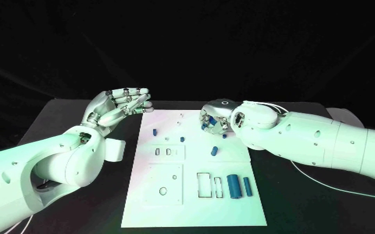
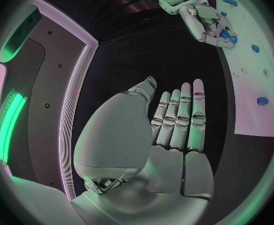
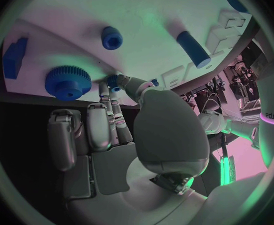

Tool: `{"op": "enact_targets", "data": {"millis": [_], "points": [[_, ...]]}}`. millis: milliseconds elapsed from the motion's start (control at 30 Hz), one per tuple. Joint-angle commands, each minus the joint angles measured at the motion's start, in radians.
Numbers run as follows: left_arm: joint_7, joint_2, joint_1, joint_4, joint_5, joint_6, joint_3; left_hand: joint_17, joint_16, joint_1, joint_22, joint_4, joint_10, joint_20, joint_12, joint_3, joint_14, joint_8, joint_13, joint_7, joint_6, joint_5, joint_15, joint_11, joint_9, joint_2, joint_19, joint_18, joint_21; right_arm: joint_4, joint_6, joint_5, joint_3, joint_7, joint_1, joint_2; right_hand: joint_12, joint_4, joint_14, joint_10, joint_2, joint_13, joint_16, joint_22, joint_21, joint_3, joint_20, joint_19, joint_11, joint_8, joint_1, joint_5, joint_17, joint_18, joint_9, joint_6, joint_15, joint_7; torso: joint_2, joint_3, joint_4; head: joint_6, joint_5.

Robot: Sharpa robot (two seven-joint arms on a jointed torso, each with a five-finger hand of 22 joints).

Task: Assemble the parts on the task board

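Left robot hand (image 1: 121, 105): held empty above the dark surface (image 1: 289, 190) beside the board's far left corner, fingers straight and side by side.
Right robot hand (image 1: 215, 119): lowered over the board's far part; in its wrist view a small blue part (image 3: 113, 81) is pinched at the fingertips.
Board (image 1: 195, 212): white, mid-surface, blue parts scattered on it.
Right wrist view: a blue gear (image 3: 68, 82) is shown close by.
Room: the board's near edge lies bare.

Matt white task board (image 1: 195, 190), glossy plastic parts (image 1: 233, 183)
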Motion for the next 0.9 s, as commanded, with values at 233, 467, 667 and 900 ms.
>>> {"op": "enact_targets", "data": {"millis": [233, 467, 667, 900], "points": [[0.003, 0.001, 0.002, 0.003, -0.005, 0.020, 0.001, 0.002, -0.006, -0.010, -0.002, 0.000, -0.001, 0.009, -0.008, 0.007, -0.007, -0.005, -0.001, 0.009, -0.002, -0.005, 0.002, 0.004, -0.002, 0.001, 0.000, 0.005, -0.004, -0.008, -0.050, -0.001, 0.000, -0.006, -0.002, 0.001, 0.006, 0.018, 0.034, 0.023, 0.049, 0.006, 0.013, 0.122, 0.007, 0.008, -0.008, 0.024, -0.008, 0.018, 0.000, -0.041, 0.004, -0.013, 0.021, 0.021, -0.009, -0.009, 0.000, -0.0018, 0.0034, -0.008, 0.000], [0.000, 0.002, 0.002, 0.000, -0.004, 0.020, 0.001, 0.002, -0.006, -0.010, -0.002, 0.000, -0.002, 0.010, -0.008, 0.007, -0.008, -0.005, -0.001, 0.009, -0.002, -0.005, 0.002, 0.004, -0.002, 0.001, 0.000, 0.005, -0.004, 0.014, -0.125, -0.002, 0.001, -0.012, -0.002, -0.007, 0.010, 0.018, 0.034, 0.036, 0.063, 0.010, 0.016, 0.127, 0.010, 0.009, -0.012, 0.025, -0.013, 0.033, 0.005, -0.043, 0.005, -0.014, 0.036, 0.035, -0.013, -0.016, -0.001, -0.0027, 0.0056, -0.007, 0.001], [-0.003, 0.003, 0.002, -0.005, -0.001, 0.021, 0.001, 0.003, -0.007, -0.010, -0.003, -0.001, -0.004, 0.010, -0.010, 0.008, -0.008, -0.007, -0.001, 0.010, -0.004, -0.005, 0.002, 0.005, -0.002, 0.001, 0.000, 0.005, -0.004, 0.028, -0.175, -0.002, 0.004, -0.031, 0.005, 0.000, 0.010, 0.018, 0.034, 0.038, 0.066, 0.011, 0.017, 0.127, 0.010, 0.010, -0.013, 0.025, -0.014, 0.036, 0.006, -0.044, 0.005, -0.014, 0.039, 0.036, -0.014, -0.018, -0.002, -0.0035, 0.0046, -0.002, 0.005], [-0.005, 0.006, 0.002, -0.008, -0.001, 0.023, 0.001, 0.003, -0.008, -0.010, -0.003, -0.002, -0.006, 0.010, -0.011, 0.009, -0.010, -0.008, -0.001, 0.010, -0.006, -0.005, 0.003, 0.005, -0.003, 0.000, 0.000, 0.005, -0.004, -0.017, -0.233, 0.002, 0.005, -0.060, 0.011, 0.050, 0.008, 0.024, 0.033, 0.040, 0.071, 0.012, 0.019, 0.128, 0.010, 0.011, -0.014, 0.025, -0.014, 0.036, 0.001, -0.063, 0.004, -0.014, 0.046, 0.027, -0.014, -0.016, -0.001, -0.0041, 0.0073, 0.017, 0.005]]}}
